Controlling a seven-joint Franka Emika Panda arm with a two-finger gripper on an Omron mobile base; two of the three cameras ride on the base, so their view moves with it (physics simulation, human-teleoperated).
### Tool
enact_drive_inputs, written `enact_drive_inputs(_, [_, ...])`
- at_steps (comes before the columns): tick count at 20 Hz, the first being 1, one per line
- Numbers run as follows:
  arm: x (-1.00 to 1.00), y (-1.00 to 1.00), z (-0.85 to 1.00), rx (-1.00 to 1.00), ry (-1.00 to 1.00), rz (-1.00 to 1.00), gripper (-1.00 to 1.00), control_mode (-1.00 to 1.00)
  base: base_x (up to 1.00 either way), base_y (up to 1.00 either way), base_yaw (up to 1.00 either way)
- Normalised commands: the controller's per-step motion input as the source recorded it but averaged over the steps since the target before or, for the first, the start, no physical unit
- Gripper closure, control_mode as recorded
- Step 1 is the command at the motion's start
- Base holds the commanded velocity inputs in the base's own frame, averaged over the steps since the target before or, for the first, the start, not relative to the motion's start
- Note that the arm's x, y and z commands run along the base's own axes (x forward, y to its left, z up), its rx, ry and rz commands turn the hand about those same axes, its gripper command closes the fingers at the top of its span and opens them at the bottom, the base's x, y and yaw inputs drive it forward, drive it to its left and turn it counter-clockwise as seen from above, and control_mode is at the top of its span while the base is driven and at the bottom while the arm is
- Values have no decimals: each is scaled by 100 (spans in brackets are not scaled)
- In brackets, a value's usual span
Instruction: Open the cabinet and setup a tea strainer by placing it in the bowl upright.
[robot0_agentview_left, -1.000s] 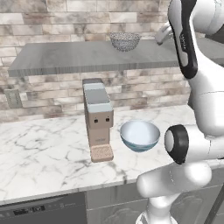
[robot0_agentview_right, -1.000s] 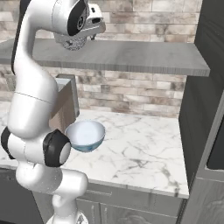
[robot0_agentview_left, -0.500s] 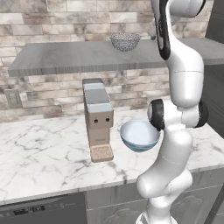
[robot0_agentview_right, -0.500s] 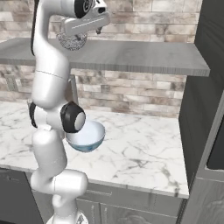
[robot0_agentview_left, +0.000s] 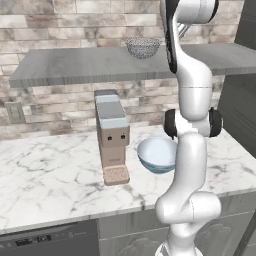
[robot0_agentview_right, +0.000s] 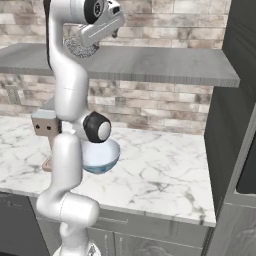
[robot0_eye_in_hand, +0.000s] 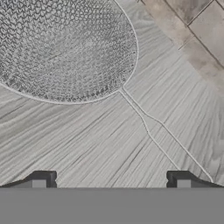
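The tea strainer (robot0_eye_in_hand: 65, 48) is fine silver-grey wire mesh with a thin metal rim and slim wire handle, sitting on a matt grey shelf (robot0_eye_in_hand: 109, 144) with streaked wood-like grain. The bowl (robot0_agentview_left: 156, 154) is smooth and glossy, pale inside, bluer outside. The counter (robot0_agentview_left: 50, 175) looks like polished white marble with grey veins. Behind, the wall (robot0_agentview_left: 55, 17) is rough brick-like stone. The coffee machine (robot0_agentview_left: 112, 135) looks matt plastic.

silver mesh tea strainer (robot0_eye_in_hand: 61, 48), blue bowl (robot0_agentview_left: 157, 154), grey shelf (robot0_agentview_left: 90, 67)
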Motion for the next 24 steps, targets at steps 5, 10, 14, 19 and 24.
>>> enact_drive_inputs(5, [16,-5,1,-10,7,10,-100,-100,0,0,0])
enact_drive_inputs(10, [12,0,16,-3,2,5,-100,-100,0,0,0])
enact_drive_inputs(14, [29,0,18,-3,0,5,-100,-100,0,0,0])
enact_drive_inputs(19, [37,0,8,-7,-1,9,-100,-100,0,0,0])
enact_drive_inputs(24, [44,0,1,-9,0,7,-100,-100,0,0,0])
